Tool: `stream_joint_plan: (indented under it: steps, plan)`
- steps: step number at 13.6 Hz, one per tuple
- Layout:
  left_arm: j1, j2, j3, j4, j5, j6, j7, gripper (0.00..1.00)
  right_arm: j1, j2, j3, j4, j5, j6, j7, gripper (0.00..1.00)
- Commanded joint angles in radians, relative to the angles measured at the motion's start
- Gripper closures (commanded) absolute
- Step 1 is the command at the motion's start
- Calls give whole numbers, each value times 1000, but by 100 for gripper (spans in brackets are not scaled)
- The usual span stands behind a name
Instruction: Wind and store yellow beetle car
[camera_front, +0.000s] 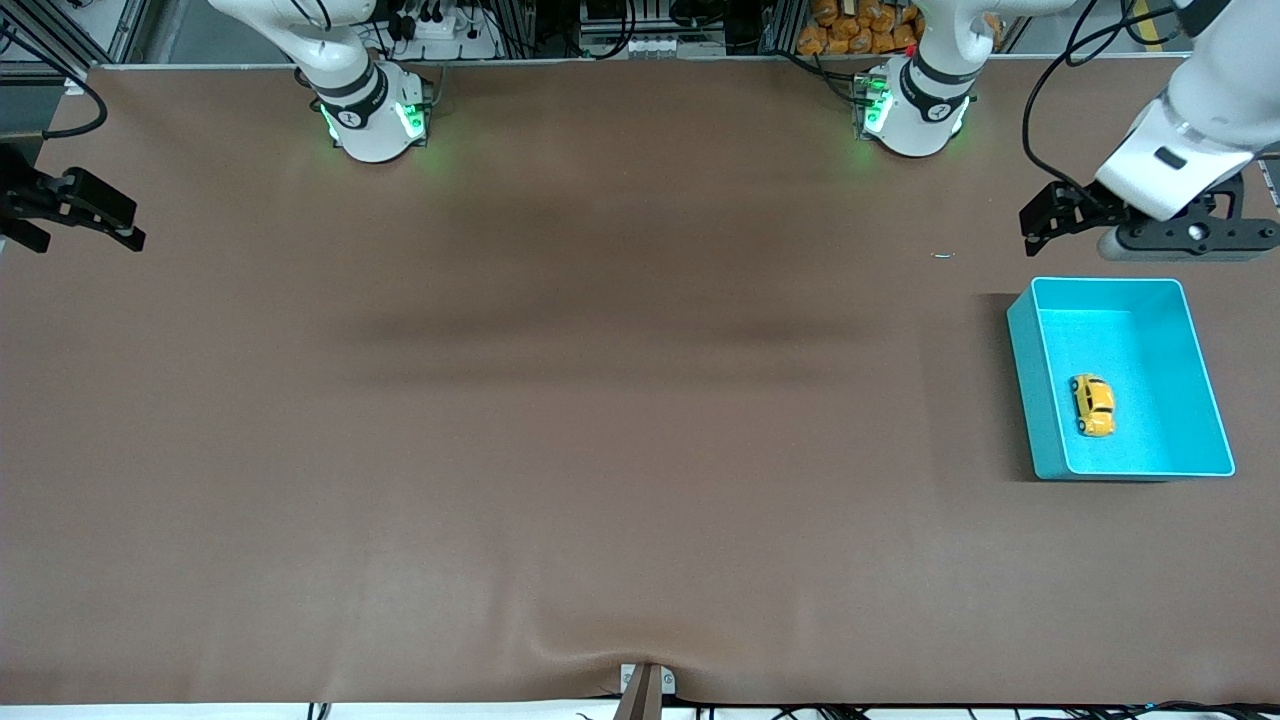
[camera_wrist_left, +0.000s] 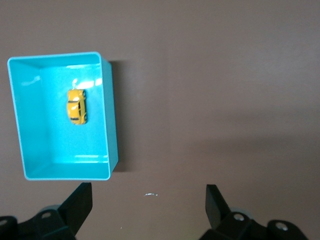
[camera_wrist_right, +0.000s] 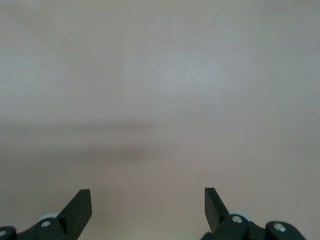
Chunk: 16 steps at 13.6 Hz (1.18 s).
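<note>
Brown desk (camera_front: 600, 420) covered edge to edge by a smooth mat, faint darker bands across the middle, slight pucker at the edge nearest the front camera beside a small metal bracket (camera_front: 645, 685).

Nearest item of note: teal bin (camera_front: 1030, 400), open-topped, rectangular, resting flat on the desk toward the left arm's end. Inside it, yellow beetle car (camera_front: 1093, 404), upright on its wheels on the bin floor, close to the wall facing the middle of the desk, not touching any wall as far as visible. Confirmed in the left wrist view: car (camera_wrist_left: 77, 106) in the bin (camera_wrist_left: 112, 125), long axis roughly parallel to the bin's longer walls. Task item therefore stored in the bin, free of any grip.

Farther from the front camera than the bin: tiny pale speck (camera_front: 944, 255) lying on the mat, also seen in the left wrist view (camera_wrist_left: 150, 194); nature not determinable.

Left gripper (camera_front: 1050, 215) raised in the air over bare desk just past the bin's farther wall, fingers (camera_wrist_left: 80, 202) spread wide, nothing between them.

Right gripper (camera_front: 95, 215) waiting at the right arm's end of the desk, over bare mat, fingers (camera_wrist_right: 80, 210) likewise spread wide and holding nothing; right wrist view filled by plain mat only.

Farthest: both arm bases (camera_front: 372, 115) along the desk's farther edge, green lights lit at each.
</note>
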Motion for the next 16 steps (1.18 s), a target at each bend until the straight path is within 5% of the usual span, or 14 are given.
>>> stream_joint_plan:
  steps: [1, 4, 16]
  plan:
    - [-1, 64, 10, 109, -30, -25, 29, 0, 7, -22, -8, -17, 6, 9, -10, 0]
    - [4, 141, 15, 215, -37, -39, 12, 0, 2, -22, -14, -17, 33, 12, -18, 0]
    - [22, 134, -11, 194, -41, -77, -17, 0, -1, -25, -17, -37, 32, 26, -31, 0]
